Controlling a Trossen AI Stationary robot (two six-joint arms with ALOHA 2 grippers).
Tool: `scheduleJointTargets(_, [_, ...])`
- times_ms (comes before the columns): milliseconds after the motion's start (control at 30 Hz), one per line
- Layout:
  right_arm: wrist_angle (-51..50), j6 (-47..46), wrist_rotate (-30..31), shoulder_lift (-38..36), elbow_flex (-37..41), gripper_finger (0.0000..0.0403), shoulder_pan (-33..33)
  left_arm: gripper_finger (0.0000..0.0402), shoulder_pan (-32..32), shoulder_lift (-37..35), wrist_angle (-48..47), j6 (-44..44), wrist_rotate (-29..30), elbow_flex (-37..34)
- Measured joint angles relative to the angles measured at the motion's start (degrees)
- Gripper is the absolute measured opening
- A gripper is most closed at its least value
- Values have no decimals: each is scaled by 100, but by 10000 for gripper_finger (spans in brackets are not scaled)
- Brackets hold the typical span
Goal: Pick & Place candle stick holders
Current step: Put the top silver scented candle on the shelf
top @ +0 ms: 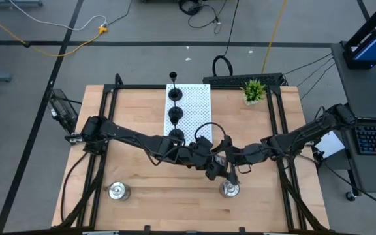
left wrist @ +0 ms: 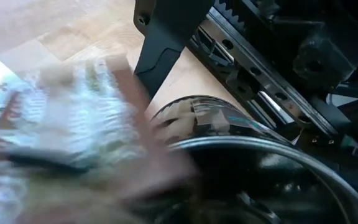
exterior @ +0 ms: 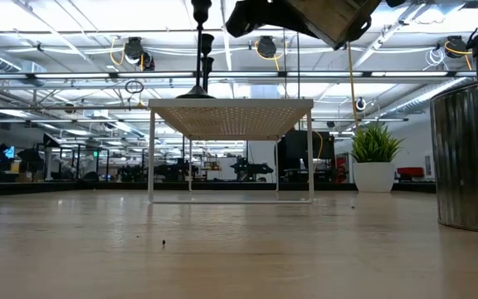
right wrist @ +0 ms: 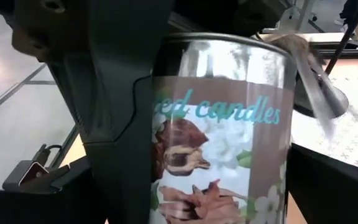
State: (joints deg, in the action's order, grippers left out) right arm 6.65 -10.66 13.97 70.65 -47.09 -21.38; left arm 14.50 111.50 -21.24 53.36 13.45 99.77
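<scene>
Wooden surface (top: 149,179) carried three black holders (top: 175,116) on the white board (top: 198,108); two silver holders (top: 117,190) remained; left end effector pinched a labelled candle holder (right wrist: 219,130) beside right end effector, grip unclear

Both grippers meet over mid-table, and the close views give little away.

In the left wrist view the tin (left wrist: 247,149) runs off the edge and a pale blur covers one side. The label (right wrist: 219,168) is cut off below, first word half hidden. Overhead, the arms hide the fingers. Low down, a silver holder (exterior: 471,158) is clipped by the frame.
</scene>
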Motion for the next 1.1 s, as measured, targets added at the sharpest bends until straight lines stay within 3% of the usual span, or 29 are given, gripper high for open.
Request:
scheduleJointTargets(400, [-286,385,1100,20,11,396,-396,355,-124,0,195,242,-89,9])
scheduleJointTargets(1100, [-220,329,1190,20,-52,396,-401,355,-115,105,234,81,-92,22])
